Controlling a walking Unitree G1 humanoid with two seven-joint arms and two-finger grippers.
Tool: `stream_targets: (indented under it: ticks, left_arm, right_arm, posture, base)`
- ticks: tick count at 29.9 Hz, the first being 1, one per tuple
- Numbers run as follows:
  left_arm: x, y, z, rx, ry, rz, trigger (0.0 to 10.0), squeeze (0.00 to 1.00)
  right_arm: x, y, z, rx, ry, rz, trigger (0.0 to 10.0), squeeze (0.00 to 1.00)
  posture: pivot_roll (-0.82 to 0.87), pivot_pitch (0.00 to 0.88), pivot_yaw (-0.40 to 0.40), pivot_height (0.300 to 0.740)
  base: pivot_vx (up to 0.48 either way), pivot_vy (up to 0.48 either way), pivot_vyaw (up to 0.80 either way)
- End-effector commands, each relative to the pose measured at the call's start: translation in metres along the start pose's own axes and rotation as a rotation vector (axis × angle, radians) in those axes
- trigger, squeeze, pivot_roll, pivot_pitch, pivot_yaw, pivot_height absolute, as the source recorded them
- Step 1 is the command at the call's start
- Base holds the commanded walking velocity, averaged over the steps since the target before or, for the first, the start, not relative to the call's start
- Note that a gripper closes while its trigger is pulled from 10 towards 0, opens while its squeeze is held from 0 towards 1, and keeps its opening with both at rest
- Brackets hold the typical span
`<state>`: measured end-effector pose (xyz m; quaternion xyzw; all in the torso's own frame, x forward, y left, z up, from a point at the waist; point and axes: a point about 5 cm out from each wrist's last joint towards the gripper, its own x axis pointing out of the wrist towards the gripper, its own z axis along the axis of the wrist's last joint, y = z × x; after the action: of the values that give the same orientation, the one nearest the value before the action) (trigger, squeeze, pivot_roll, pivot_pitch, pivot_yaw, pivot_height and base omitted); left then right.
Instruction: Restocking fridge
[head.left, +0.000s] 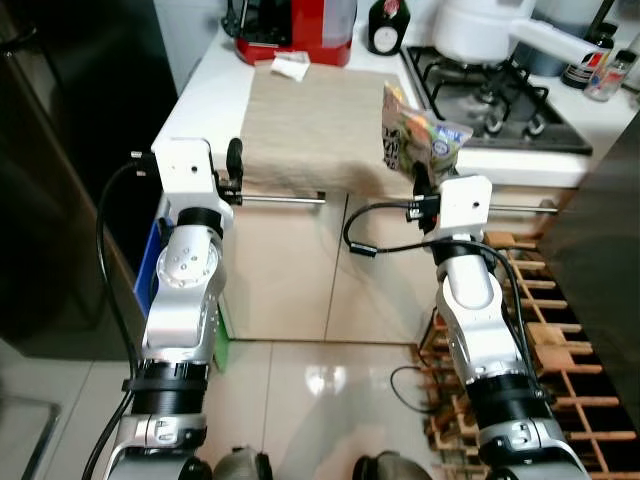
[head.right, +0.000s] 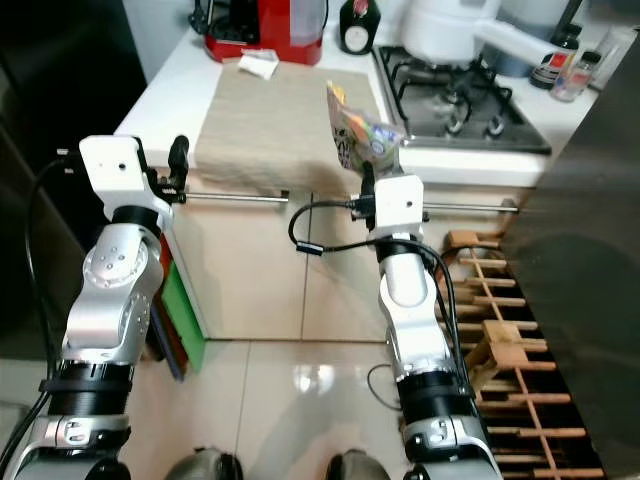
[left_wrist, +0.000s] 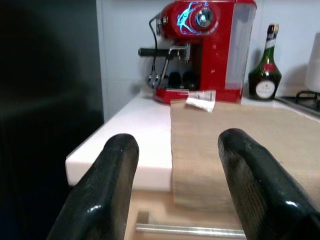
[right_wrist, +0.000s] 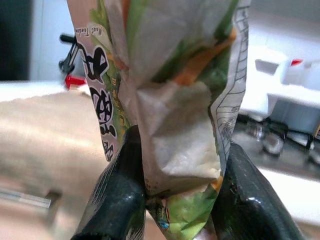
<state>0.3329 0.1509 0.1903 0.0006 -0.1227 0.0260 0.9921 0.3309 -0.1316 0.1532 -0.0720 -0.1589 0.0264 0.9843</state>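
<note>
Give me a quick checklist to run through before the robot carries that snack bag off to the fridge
1. Right gripper shut on the snack bag: ok, both fingers press its lower end.
2. Bag lifted above the beige cloth: ok, it stands upright over the counter edge.
3. Left gripper free: ok, fingers apart, holding nothing.
4. Bag away from the gas hob: ok, it sits beside the hob, not over a burner.
5. Fridge door open: cannot tell.
6. Bag sealed: cannot tell.
</note>
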Motion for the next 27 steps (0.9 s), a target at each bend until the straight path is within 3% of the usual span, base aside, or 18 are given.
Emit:
stream_targets:
  ticks: [1, 27]
  left_arm:
    - [0.0018, -0.0007, 0.0009, 0.007, -0.003, 0.002, 10.0, 0.00]
    - [0.0058, -0.0064, 0.0010, 0.006, 0.002, -0.018, 10.0, 0.00]
  right_arm:
    - [0.0025, -0.0010, 0.0037, 0.020, -0.018, -0.010, 0.0, 0.00]
    - [0.0011, 0.0018, -0.0007, 0.031, 0.001, 0.003, 0.0, 0.00]
  posture:
    - [0.01, 0.010, -0.005, 0.740]
    - [0.00, 0.011, 0.016, 0.740]
  base:
    - [-0.281, 0.000, 0.00]
    - [-0.311, 0.000, 0.00]
